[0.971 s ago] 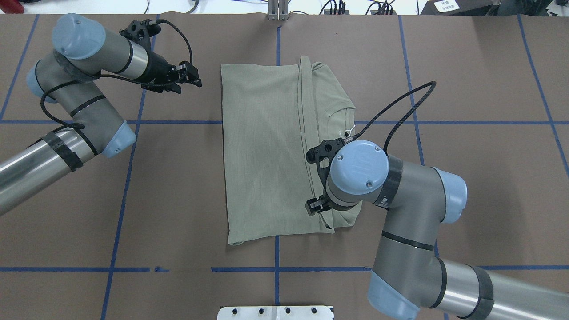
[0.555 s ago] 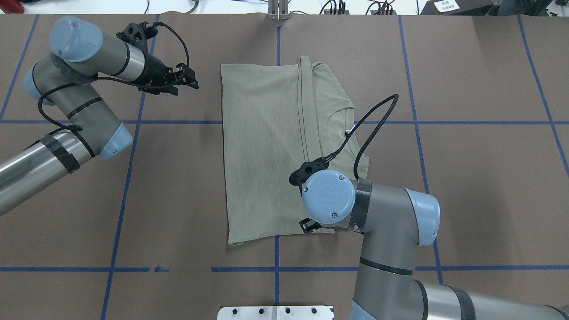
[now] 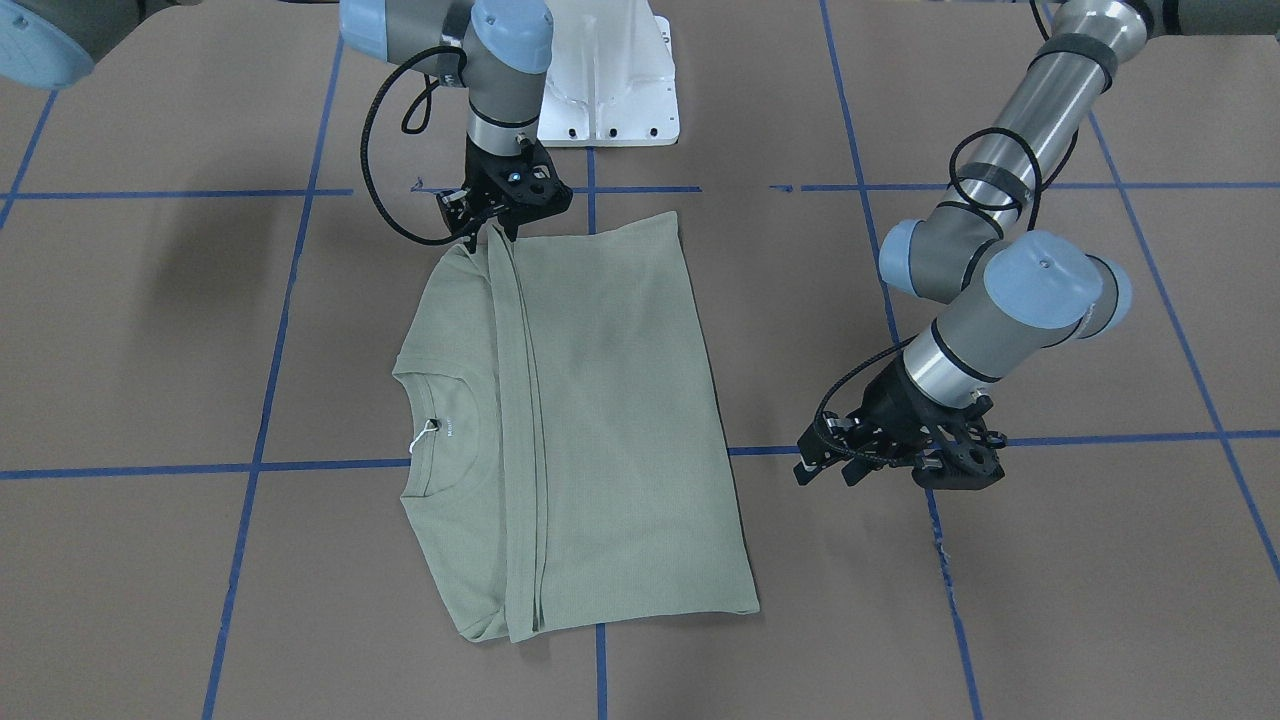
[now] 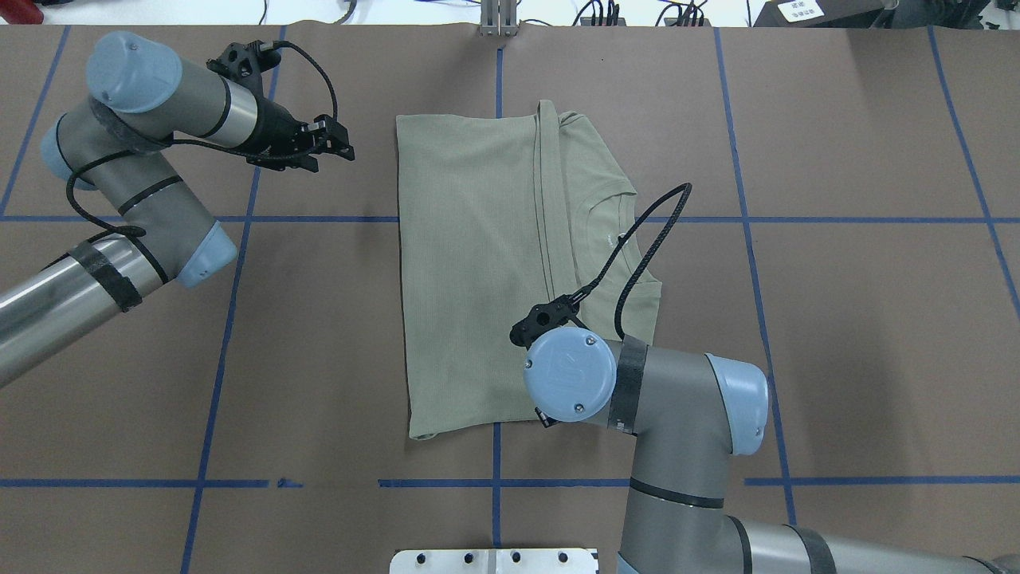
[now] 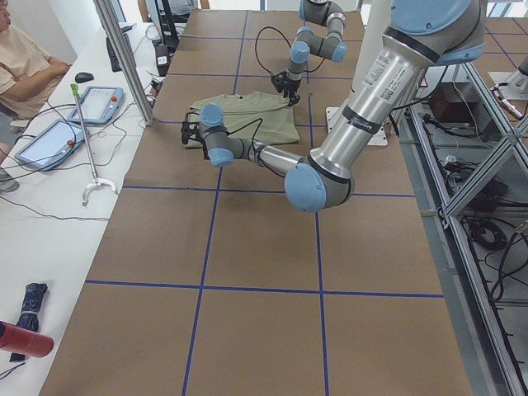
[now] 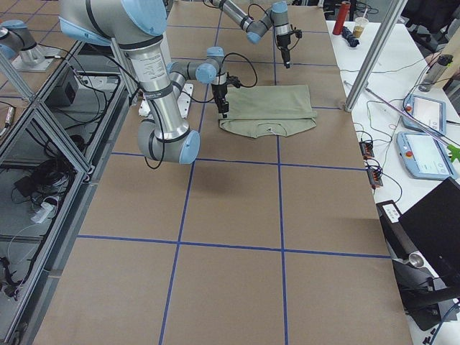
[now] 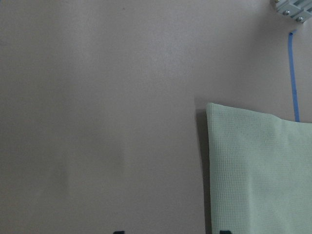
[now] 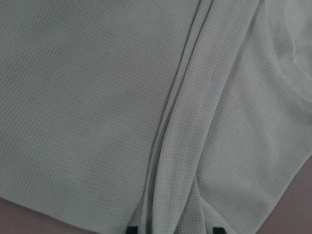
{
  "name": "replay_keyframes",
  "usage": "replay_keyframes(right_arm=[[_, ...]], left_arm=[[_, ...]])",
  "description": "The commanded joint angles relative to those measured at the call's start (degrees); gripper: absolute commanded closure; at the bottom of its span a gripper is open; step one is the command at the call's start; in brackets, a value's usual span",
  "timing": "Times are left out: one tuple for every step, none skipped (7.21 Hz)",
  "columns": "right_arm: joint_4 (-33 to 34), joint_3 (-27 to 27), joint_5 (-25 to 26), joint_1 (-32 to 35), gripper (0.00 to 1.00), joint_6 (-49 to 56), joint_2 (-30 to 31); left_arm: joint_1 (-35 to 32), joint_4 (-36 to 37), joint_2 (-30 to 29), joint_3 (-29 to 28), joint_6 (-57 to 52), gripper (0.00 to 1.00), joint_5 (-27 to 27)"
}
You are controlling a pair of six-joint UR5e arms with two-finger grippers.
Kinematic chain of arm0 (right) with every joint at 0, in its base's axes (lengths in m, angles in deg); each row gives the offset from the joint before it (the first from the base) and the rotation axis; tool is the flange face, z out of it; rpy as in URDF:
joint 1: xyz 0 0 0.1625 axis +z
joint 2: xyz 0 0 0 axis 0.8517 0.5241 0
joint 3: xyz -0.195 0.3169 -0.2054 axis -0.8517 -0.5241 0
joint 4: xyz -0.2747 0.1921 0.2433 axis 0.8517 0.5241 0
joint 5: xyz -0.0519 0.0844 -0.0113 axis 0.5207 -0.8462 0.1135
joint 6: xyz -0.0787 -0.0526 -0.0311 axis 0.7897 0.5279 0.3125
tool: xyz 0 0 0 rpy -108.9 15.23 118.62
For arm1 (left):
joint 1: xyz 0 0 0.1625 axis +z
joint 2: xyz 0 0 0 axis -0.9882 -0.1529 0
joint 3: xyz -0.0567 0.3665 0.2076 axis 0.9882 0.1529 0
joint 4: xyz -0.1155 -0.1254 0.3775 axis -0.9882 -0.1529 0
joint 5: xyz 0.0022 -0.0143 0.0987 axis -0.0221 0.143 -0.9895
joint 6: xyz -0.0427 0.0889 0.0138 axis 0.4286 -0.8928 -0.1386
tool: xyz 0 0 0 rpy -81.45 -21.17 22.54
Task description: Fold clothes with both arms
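The right gripper (image 3: 490,228) has its jaws part open and closing, gripping nothing, above the shirt (image 4: 470,271) at its edge nearest the robot. A second ago it stood further up the fold line. The left gripper (image 4: 341,148), also part open and empty, hovers beside the shirt's far corner, almost unmoved. The pale green shirt lies flat in the middle of the table (image 4: 837,319), one side folded over, collar showing.

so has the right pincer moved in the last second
Yes: against the shirt in the overhead view, the right pincer has travelled a few centimetres along the fold to the hem nearest the robot, slightly leftward.
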Motion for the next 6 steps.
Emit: replay_keyframes(right_arm=[[-0.1,-1.0,0.2,-0.1,0.53,0.0,-0.9],[-0.2,-1.0,0.2,-0.1,0.58,0.0,-0.9],[-0.3,-1.0,0.1,-0.1,0.6,0.0,-0.7],[-0.4,-1.1,0.0,-0.1,0.63,0.1,-0.7],[-0.4,-1.2,-0.1,-0.5,0.64,0.0,-0.7],[-0.5,-1.3,-0.1,-0.7,0.79,0.0,-0.7]], left_arm=[[0.0,0.0,0.0,0.1,0.0,0.29,0.0],[0.0,0.0,0.0,0.1,0.0,0.29,0.0],[0.0,0.0,0.0,0.1,0.0,0.29,0.1],[0.0,0.0,0.1,0.2,0.1,0.29,0.0],[0.0,-0.1,0.1,0.2,0.0,0.29,0.0],[0.0,0.0,0.0,0.2,0.1,0.29,0.0]])
